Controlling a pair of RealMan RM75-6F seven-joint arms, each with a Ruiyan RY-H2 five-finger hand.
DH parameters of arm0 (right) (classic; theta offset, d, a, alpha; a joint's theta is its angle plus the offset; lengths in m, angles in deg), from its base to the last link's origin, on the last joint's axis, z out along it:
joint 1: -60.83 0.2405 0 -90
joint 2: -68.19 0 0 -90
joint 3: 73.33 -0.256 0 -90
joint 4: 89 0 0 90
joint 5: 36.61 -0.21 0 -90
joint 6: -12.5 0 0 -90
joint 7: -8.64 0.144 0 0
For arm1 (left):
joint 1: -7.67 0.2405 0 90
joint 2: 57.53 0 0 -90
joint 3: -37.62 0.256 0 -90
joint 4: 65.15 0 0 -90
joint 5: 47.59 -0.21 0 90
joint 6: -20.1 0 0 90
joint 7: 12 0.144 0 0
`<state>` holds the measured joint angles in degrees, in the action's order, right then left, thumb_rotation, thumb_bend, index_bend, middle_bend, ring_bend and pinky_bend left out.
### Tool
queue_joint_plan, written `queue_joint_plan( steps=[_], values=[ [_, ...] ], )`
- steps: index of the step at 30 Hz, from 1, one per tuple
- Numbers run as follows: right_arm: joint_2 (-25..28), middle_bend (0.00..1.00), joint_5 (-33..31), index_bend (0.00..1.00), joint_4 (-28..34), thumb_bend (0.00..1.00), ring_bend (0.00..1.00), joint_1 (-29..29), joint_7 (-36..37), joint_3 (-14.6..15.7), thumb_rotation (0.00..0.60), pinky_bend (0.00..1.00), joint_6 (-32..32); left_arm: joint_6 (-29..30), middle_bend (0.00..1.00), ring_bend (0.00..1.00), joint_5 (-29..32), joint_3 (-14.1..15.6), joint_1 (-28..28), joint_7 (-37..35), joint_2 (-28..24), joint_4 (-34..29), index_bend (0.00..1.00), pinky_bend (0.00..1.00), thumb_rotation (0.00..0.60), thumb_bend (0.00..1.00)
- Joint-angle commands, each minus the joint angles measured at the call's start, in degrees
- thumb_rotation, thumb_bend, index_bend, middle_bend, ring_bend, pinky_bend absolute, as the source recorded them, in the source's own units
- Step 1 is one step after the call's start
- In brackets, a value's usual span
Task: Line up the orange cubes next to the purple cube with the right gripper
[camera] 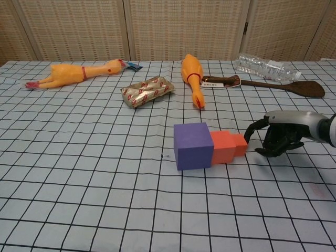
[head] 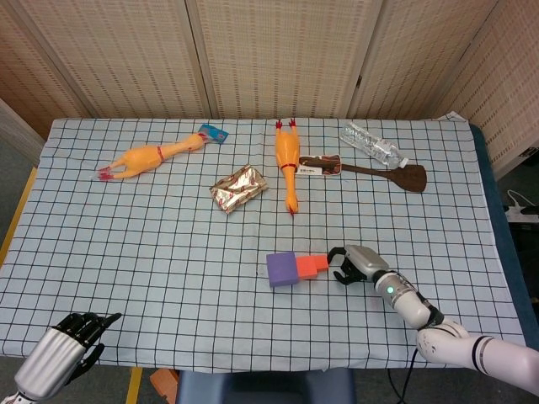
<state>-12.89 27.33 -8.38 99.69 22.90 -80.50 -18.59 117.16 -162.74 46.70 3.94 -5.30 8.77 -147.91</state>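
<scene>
The purple cube [head: 281, 268] [camera: 193, 145] stands on the checked cloth near the table's front middle. A larger orange cube [head: 307, 267] [camera: 222, 147] touches its right side, and a smaller orange cube [head: 321, 263] [camera: 240, 144] sits against that one, forming a row. My right hand [head: 354, 263] [camera: 281, 137] lies just right of the row, its fingers curled in and holding nothing; one fingertip [camera: 247, 136] reaches the small cube's right face. My left hand [head: 69, 343] hangs off the front left corner, empty with fingers apart; only the head view shows it.
Two rubber chickens [head: 152, 156] [head: 287, 162], a foil packet [head: 238, 188], a wooden spatula [head: 375, 172] and a plastic bottle [head: 372, 145] lie across the far half. The table's right edge [head: 497, 252] is beyond my right arm.
</scene>
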Motion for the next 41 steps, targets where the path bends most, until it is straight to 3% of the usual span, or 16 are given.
queue_joint_plan(
  steps=[1,11,16,19,25,30,35,38,41],
  values=[
    [-0.3,0.94,0.2,0.37,-0.3,0.39,0.89,0.1,0.2,0.0,0.600,0.97,0.0,0.0,0.38,0.34,0.0,0.0,0.0,-0.1,0.0,0.0,0.21,0.43,0.600,0.45],
    [0.1,0.94,1.8,0.35,-0.1,0.39,0.89,-0.4,0.8,0.5,0.600,0.97,-0.8,0.2,0.38,0.34,-0.1,0.1,0.0,-0.1,0.0,0.1,0.20,0.43,0.600,0.45],
    [2.0,0.94,2.6,0.31,0.7,0.39,0.89,-1.6,-2.8,1.9,0.600,0.97,-4.0,0.2,0.38,0.34,-0.1,0.0,0.1,-0.2,0.0,0.1,0.21,0.43,0.600,0.45],
    [2.8,0.94,1.6,0.30,1.2,0.39,0.89,-3.4,-8.4,2.4,0.600,0.97,-10.2,0.2,0.38,0.34,-0.1,0.0,0.0,-0.2,0.0,0.2,0.20,0.43,0.600,0.45],
    [1.4,0.93,3.2,0.31,2.0,0.29,0.80,-9.9,-18.8,1.7,0.600,0.97,-30.7,-0.6,0.38,0.34,0.6,-0.2,-0.3,-0.8,0.0,0.2,0.20,0.43,0.600,0.45],
    [-1.2,0.72,7.9,0.32,-1.9,0.22,0.62,-14.1,-22.8,2.3,0.600,0.91,-42.0,-1.2,0.38,0.34,1.1,-0.3,-0.5,-0.7,0.0,0.1,0.20,0.43,0.600,0.45],
    [-3.9,0.50,9.9,0.31,-7.1,0.21,0.40,-17.1,-24.4,2.8,0.600,0.76,-47.3,-1.8,0.38,0.34,1.2,-0.3,-0.6,-0.3,0.2,0.0,0.21,0.43,0.600,0.45],
    [-4.9,0.44,10.2,0.31,-9.4,0.21,0.33,-18.1,-24.2,2.5,0.600,0.72,-48.4,-2.2,0.38,0.34,1.6,-0.3,-0.7,0.1,0.2,-0.2,0.21,0.43,0.600,0.45],
    [-5.2,0.43,11.0,0.31,-10.7,0.21,0.31,-18.7,-23.0,2.4,0.600,0.71,-48.7,-2.4,0.38,0.34,1.6,-0.4,-0.7,0.6,0.3,-0.3,0.21,0.43,0.600,0.45]
  ],
)
